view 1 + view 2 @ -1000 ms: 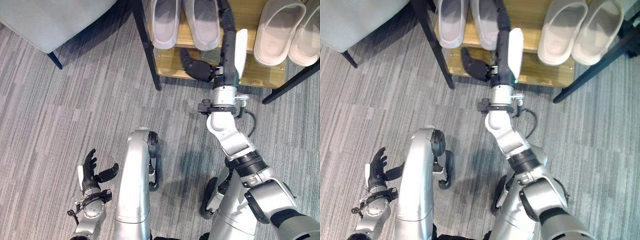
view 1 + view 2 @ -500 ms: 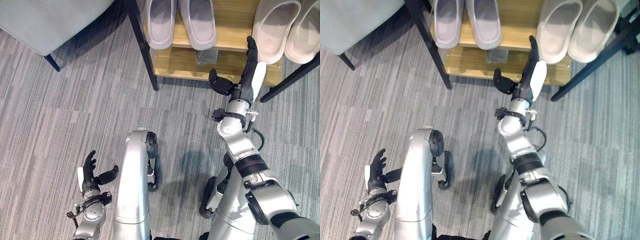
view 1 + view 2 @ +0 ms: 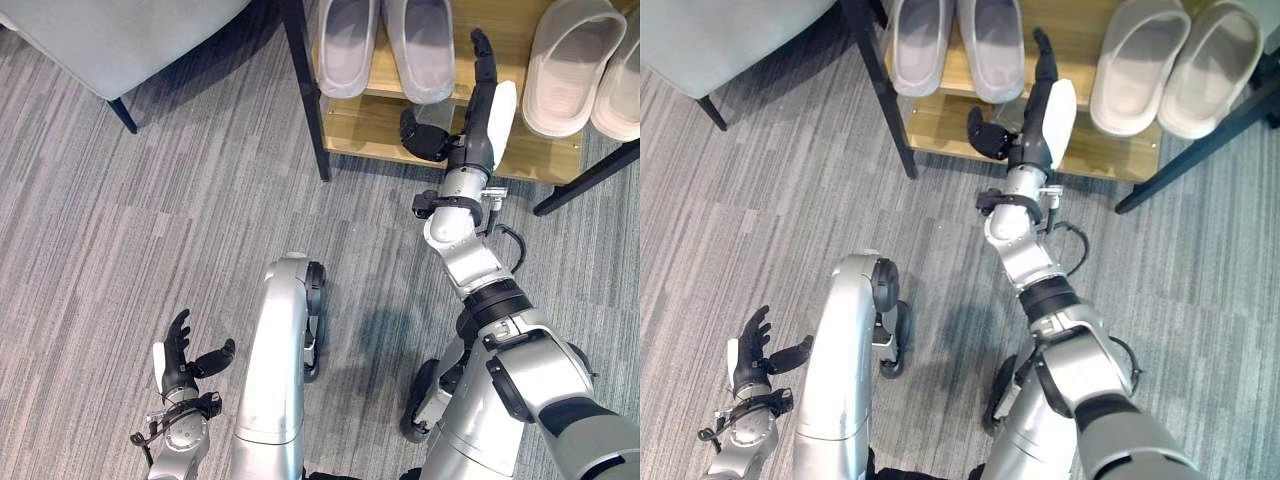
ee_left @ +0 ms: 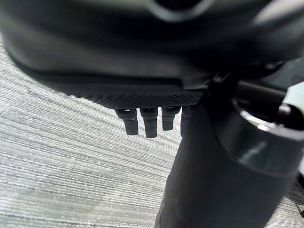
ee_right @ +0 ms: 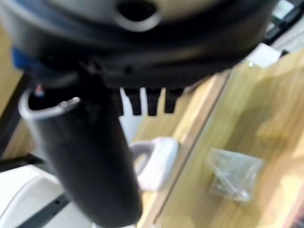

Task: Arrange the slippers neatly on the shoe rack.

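Slippers sit in two pairs on the top shelf of the wooden shoe rack [image 3: 500, 20] at the far side of the carpeted floor [image 3: 120, 230]. From the left eye, the grey pair [image 3: 385, 45] lies side by side at the rack's left end, and the cream pair [image 3: 585, 65] lies side by side at its right end, well apart from the grey one. The right hand [image 3: 478, 105] reaches up to the rack between the two pairs, fingers straight and pointing far, its thumb spread out to the left over the lower shelf; it holds nothing. The left hand [image 3: 180, 360] hangs near the bottom left over the carpet, fingers relaxed and thumb apart, also empty. A grey chair [image 3: 110, 35] stands at the far left, beside the rack's black leg [image 3: 305, 95].

From the right eye, the same layout shows: grey pair [image 3: 955, 45] left, cream pair [image 3: 1175, 65] right, the right hand [image 3: 1040, 110] raised between them, the left hand [image 3: 750, 350] low over the carpet.

Looking along the left wrist, the straight fingers [image 4: 142, 121] point over bare carpet [image 4: 57, 161].

Looking along the right wrist, the straight fingers [image 5: 147, 102] stand before the wooden shelves, where a small clear plastic bag [image 5: 232, 173] lies on the lower board and part of a pale slipper [image 5: 154, 159] shows.
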You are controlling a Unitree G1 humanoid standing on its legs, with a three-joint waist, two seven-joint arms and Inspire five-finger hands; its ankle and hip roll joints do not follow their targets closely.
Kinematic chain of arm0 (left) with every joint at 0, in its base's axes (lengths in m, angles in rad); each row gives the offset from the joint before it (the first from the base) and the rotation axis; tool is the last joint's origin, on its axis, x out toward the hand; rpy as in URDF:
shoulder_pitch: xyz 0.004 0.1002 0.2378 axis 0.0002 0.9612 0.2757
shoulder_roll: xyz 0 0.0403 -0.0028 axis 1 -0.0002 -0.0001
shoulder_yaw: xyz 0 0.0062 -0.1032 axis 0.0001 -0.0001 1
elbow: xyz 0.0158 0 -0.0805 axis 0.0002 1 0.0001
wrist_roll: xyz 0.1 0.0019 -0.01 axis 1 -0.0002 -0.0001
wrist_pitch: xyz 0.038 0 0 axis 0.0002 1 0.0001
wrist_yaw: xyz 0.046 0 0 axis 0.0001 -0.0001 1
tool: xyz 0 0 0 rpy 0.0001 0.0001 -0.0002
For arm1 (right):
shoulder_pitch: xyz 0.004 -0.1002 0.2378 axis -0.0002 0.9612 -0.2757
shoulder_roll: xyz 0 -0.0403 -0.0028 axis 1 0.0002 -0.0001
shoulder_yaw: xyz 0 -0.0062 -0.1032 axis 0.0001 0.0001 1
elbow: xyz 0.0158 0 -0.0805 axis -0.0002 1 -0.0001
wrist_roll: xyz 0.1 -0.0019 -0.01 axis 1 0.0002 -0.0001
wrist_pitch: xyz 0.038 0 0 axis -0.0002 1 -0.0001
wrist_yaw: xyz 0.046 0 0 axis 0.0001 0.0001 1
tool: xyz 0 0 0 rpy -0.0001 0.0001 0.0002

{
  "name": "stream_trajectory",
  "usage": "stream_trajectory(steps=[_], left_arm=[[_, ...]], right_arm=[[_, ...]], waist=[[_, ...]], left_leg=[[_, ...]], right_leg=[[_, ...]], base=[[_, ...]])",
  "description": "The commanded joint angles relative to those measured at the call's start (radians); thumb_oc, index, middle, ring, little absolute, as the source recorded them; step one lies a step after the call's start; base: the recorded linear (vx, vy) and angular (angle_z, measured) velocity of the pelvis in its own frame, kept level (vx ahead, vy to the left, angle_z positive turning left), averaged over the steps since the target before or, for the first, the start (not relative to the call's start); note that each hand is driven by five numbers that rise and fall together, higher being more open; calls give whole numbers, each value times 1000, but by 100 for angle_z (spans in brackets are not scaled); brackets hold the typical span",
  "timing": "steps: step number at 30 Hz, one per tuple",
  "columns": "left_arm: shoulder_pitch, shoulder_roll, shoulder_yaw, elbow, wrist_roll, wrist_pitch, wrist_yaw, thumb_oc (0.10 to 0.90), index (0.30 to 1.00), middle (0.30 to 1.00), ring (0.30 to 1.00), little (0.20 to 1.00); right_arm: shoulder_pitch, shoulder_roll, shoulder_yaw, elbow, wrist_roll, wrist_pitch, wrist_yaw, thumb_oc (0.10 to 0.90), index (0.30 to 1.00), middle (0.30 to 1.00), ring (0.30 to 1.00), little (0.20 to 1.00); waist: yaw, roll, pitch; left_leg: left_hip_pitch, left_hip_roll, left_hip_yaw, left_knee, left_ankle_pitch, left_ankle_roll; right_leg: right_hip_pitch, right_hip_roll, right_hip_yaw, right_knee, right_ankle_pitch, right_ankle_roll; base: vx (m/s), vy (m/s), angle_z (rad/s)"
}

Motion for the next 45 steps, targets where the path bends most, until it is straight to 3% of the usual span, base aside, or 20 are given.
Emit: stream_trajectory(steps=[1, 16, 32, 39, 41, 45], left_arm=[[44, 110, -18, -119, 10, -84, 10, 800, 900, 900, 900, 900], [67, 117, -16, -125, 0, -89, 0, 800, 900, 900, 900, 900], [37, 130, -32, -103, -17, -76, -23, 800, 900, 900, 900, 900], [26, 129, -41, -91, -14, -69, -21, 800, 900, 900, 900, 900], [29, 123, -42, -84, -12, -61, -26, 800, 900, 900, 900, 900], [39, 109, -26, -85, -4, -51, -42, 800, 900, 900, 900, 900]], right_arm=[[-187, -14, 47, -14, 23, -85, 1, 800, 900, 900, 900, 900], [-216, -8, 119, -67, 41, -104, 68, 800, 900, 900, 900, 900], [-339, 93, 237, -2, 50, -86, 149, 800, 900, 900, 900, 900], [-346, 119, 235, -10, 56, -86, 142, 800, 900, 900, 900, 900], [-326, 108, 213, -51, 31, -81, 126, 800, 900, 900, 900, 900], [-287, 19, 206, -132, -159, -23, 84, 800, 900, 900, 900, 900]], waist=[[47, 33, -30], [73, 37, -30], [72, 40, -30], [69, 35, -30], [63, 33, -30], [51, 30, -30]], left_leg=[[130, -15, -127, 185, -256, -21], [130, -22, -126, 178, -255, -23], [130, -22, -124, 201, -255, -30], [130, -22, -117, 203, -255, -31], [130, -22, -117, 204, -255, -31], [130, -19, -117, 204, -255, -32]], right_leg=[[-30, 13, 122, 10, 112, -24], [-30, 12, 130, 10, 118, -20], [-30, 17, 140, 29, 118, -19], [-30, 21, 147, 36, 123, -19], [-30, 23, 149, 36, 126, -18], [-30, 23, 148, 33, 123, -18]], base=[[0, 0, 0], [0, 0, 0], [0, 0, 0], [0, 0, 0], [0, 0, 0], [0, 0, 0]])
